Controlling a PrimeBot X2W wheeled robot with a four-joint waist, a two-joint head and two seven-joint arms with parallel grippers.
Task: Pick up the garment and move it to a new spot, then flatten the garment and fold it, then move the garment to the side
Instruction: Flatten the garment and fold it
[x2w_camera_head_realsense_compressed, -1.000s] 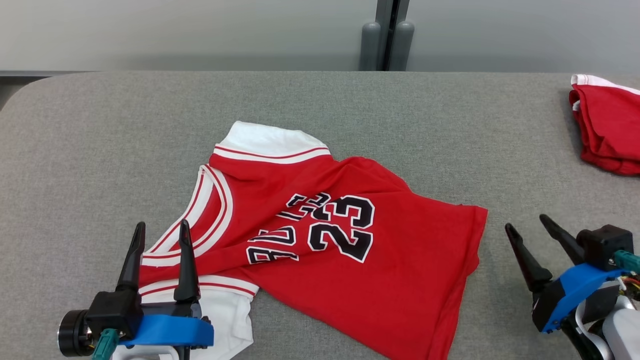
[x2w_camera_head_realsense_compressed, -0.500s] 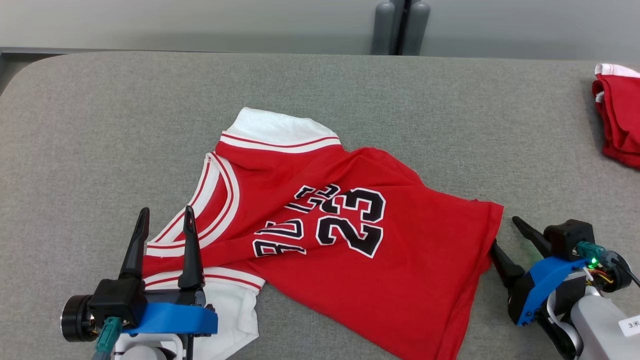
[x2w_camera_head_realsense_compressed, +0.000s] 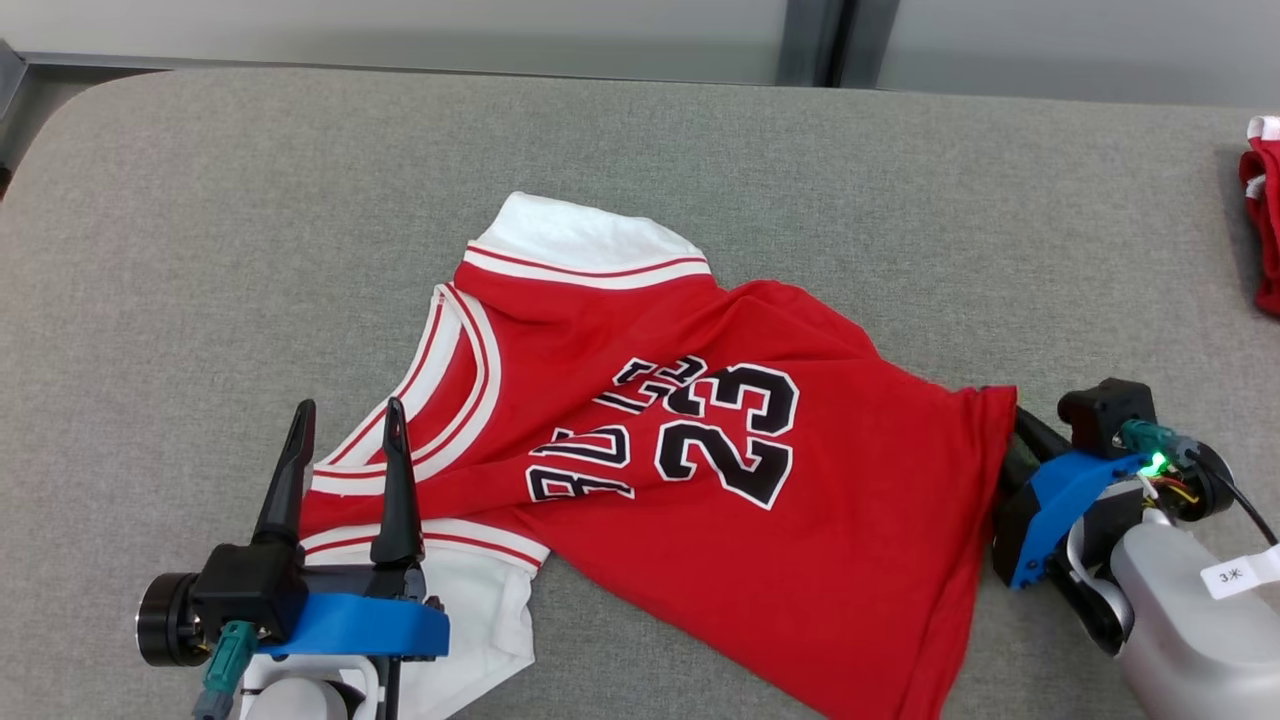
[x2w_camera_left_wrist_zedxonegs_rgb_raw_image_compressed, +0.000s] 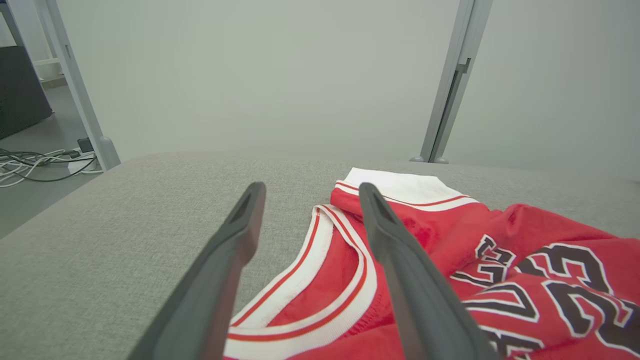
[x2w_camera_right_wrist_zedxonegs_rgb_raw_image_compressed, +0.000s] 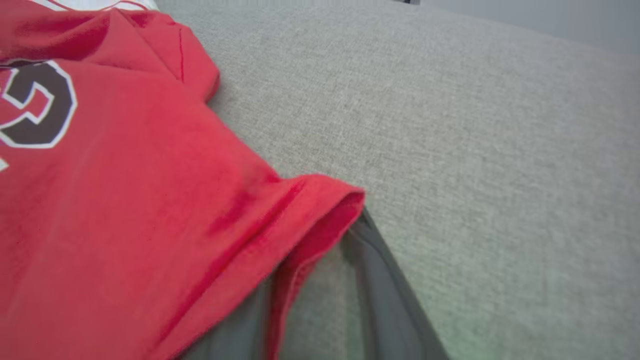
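Risk: right jaws, half shut astride hem of jersey, grip unconfirmed, may pinch one layer and slip; left jaws open

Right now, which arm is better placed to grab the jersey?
Right: the right gripper's fingers bracket the jersey's hem corner, one beneath the fabric. The left gripper hovers open over the neckline trim.

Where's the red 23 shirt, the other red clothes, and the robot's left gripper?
red jersey (x2w_camera_head_realsense_compressed: 850, 520), head view, plain red lower part.
other red garment (x2w_camera_head_realsense_compressed: 1268, 230), head view, its red fold.
left gripper (x2w_camera_head_realsense_compressed: 350, 405), head view, between its fingertips.
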